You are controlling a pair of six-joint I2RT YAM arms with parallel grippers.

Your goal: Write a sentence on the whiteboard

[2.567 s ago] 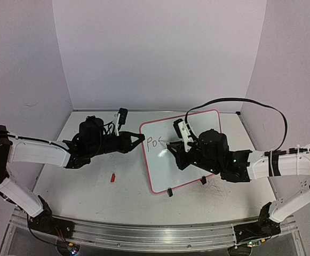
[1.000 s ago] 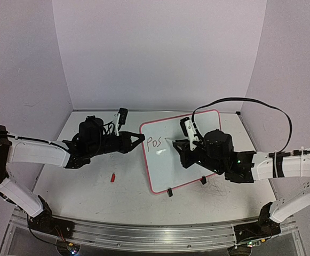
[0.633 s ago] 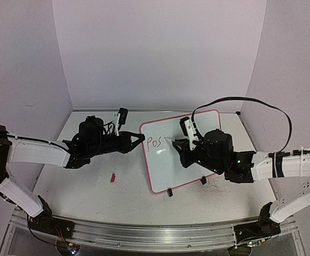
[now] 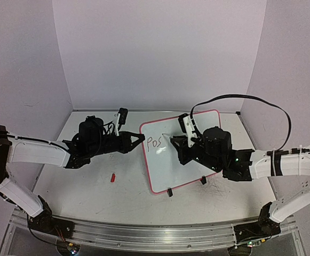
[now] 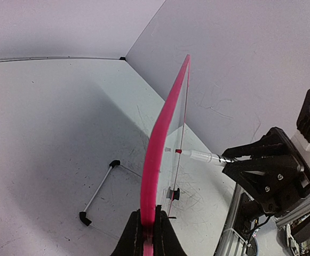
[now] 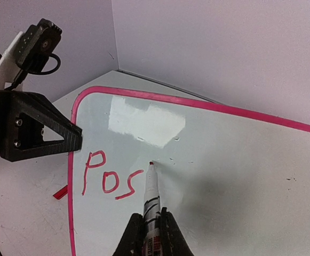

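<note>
Lilac walls all round, scuffed white tabletop below, and on it, propped at a tilt, the whiteboard. Pinched at its left edge by the left gripper, shut tight on the pink frame and steadying the board, seen edge-on from that wrist. Over on the right, the right gripper, clamped together round the barrel of the red marker. Now for the news: red lettering reading "Pos" near the board's upper left, up from "Po" and a partial stroke a couple of seconds back. Finished the "s", then hopped the tip up and to the right. Resting now, by the look of it, on the glossy surface just beyond the "s", with a tiny red dot at the point — probably the start of the "i". Early going, judged from that: three letters down, nearly all of the sentence to come. Plenty of bare white to the right and below for it. Lying well apart on the table near the left arm, a small red piece — possibly the marker's cap, too small to swear to.
</note>
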